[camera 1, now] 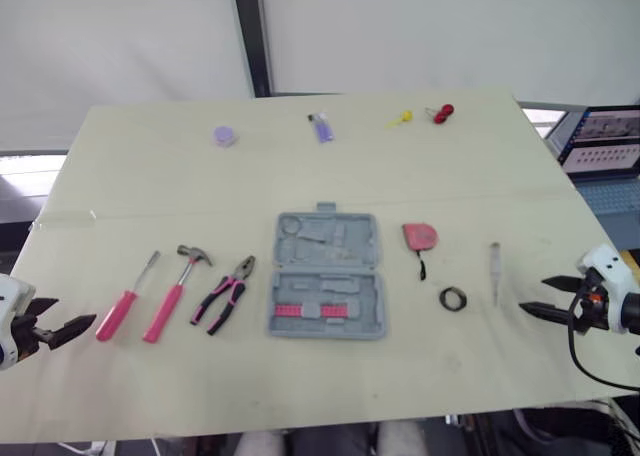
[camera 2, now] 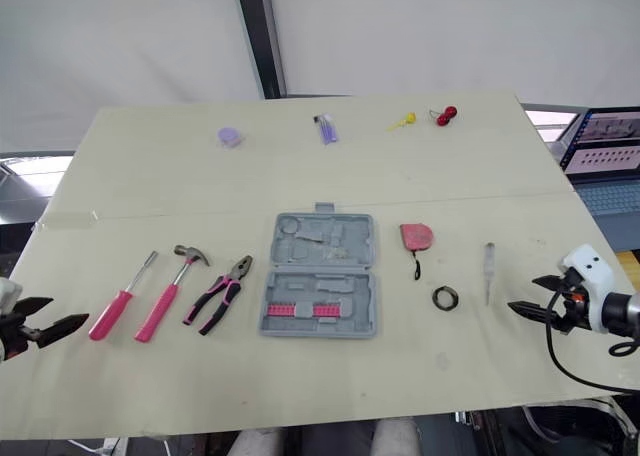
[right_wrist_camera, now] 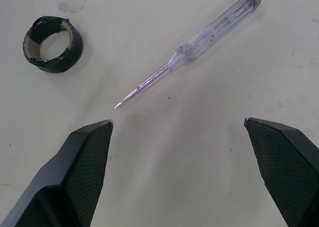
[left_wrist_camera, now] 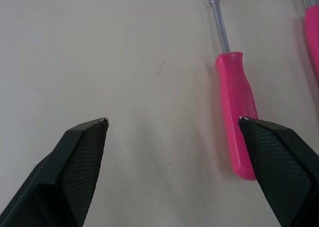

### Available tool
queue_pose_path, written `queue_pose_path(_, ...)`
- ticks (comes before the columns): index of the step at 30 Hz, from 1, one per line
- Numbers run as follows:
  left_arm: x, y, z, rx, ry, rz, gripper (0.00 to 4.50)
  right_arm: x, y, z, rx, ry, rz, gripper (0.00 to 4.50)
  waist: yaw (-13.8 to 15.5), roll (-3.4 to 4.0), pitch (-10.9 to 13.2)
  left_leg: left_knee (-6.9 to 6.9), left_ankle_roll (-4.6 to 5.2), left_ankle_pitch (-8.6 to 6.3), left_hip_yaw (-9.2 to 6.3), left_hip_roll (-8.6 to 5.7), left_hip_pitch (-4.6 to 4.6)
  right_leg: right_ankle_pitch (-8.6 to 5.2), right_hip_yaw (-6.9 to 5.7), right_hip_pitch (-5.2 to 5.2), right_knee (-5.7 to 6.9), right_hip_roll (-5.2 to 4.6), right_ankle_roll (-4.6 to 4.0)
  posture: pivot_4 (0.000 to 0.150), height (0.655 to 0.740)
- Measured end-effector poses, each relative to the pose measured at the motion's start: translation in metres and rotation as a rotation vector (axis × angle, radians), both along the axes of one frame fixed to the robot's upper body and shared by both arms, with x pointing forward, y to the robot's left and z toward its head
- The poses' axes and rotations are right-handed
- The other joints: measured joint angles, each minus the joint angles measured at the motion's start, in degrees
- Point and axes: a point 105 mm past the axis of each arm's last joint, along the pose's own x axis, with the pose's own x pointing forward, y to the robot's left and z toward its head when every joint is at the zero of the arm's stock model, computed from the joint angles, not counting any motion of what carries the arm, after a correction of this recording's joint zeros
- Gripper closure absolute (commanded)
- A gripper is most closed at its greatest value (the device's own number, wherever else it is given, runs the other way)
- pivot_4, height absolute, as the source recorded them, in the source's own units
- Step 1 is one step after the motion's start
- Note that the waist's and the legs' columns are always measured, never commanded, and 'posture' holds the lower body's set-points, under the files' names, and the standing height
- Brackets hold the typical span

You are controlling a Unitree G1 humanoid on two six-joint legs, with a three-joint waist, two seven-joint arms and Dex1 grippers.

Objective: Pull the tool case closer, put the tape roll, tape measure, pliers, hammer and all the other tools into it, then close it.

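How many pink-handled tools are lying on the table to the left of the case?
3, in a row: screwdriver outermost, hammer in the middle, pliers nearest the tool case.

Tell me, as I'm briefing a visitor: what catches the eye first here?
The open grey tool case lies in the middle of the table, with pink-handled screwdriver, hammer and pliers in a row on its left. On its right lie the red tape measure and black tape roll.
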Motion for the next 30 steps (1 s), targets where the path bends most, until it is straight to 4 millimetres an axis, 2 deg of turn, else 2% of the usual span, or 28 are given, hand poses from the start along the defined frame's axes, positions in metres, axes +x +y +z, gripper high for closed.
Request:
queue_pose_path(10, 0.0, 0.002, -0.001, 0.002, -0.008, 0.005, 0.03, 0.01, -0.001, 0.01, -0.016, -0.048, 0.003, 0.0, -0.03, 0.0, 0.0, 0.0, 0.0, 0.0, 0.01, 0.01, 0.01, 0.0, 0.0, 0.0, 0.02, 0.0, 0.0, 0.15, 0.74)
queue_pose_path(30, -0.005, 0.001, -0.009, 0.003, -0.001, 0.016, 0.03, 0.014, -0.004, 0.008, 0.003, -0.05, -0.012, 0.0, -0.11, 0.0, 0.0, 0.02, 0.0, 0.0, 0.01, 0.01, 0.01, 0.0, 0.0, 0.0, 0.05, 0.0, 0.0, 0.15, 0.74)
